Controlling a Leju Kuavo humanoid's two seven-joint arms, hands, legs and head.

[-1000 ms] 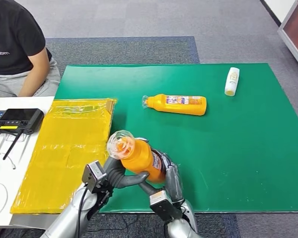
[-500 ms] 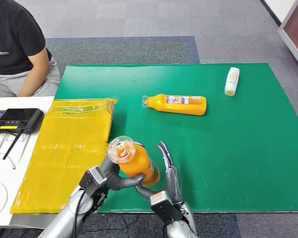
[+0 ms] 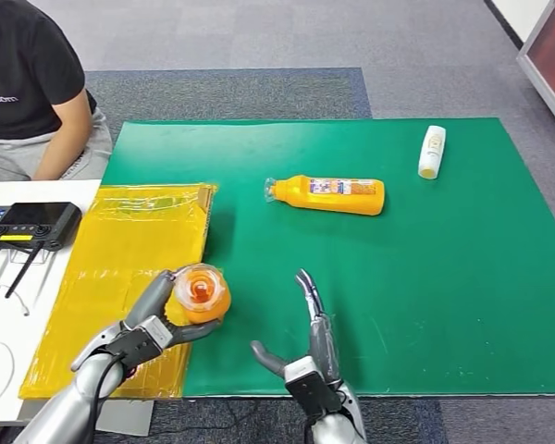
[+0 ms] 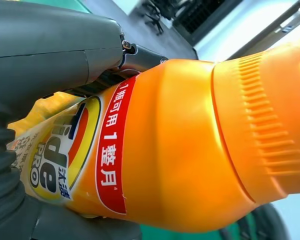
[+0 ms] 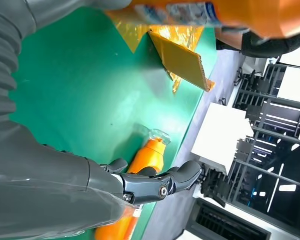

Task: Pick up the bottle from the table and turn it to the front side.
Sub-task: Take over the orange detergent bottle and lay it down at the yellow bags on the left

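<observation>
Bottle [image 3: 202, 292] sits in our left hand [image 3: 143, 331], lifted off the green mat [image 3: 428, 277] and hanging over the seam where that mat meets the yellow plastic sheet [image 3: 121, 277]. Its clear-capped end points up toward the head camera, so from there we see it nearly end-on. From the left wrist view the bottle [image 4: 171, 150] shows its printed label, with a red band of characters beside a round logo; our thick grey thumb lies along one side of it and the fingers wrap the other. Our right hand [image 3: 310, 347] is low over the near edge of the mat, holding nothing, fingers spread, thumb out to the side. It is near the held bottle but apart from it. A second orange bottle [image 3: 326, 194] lies on its side in the middle of the mat. A small white bottle [image 3: 432, 152] lies toward the far right corner. A person [image 3: 30, 88] in a black shirt sits at the far left, by a black device [image 3: 30, 224] on a white table.
</observation>
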